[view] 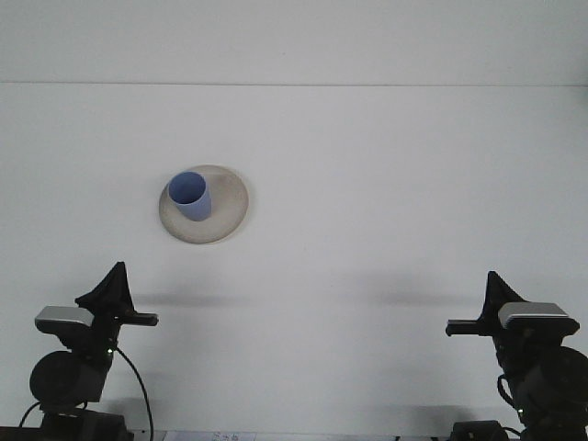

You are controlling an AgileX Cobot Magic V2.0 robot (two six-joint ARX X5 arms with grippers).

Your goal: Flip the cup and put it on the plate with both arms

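Note:
A blue cup [190, 196] stands upright, mouth up, on a cream plate [230, 207] at the table's middle left. My left gripper [112, 287] sits low at the front left, well short of the plate, and holds nothing. My right gripper [493, 292] rests at the front right, far from the cup, with nothing in it. Both show only as dark pointed shapes seen edge-on.
The white table [386, 184] runs back to a white wall, with its far edge as a faint line across the top. Cables hang under the left arm at the lower left corner.

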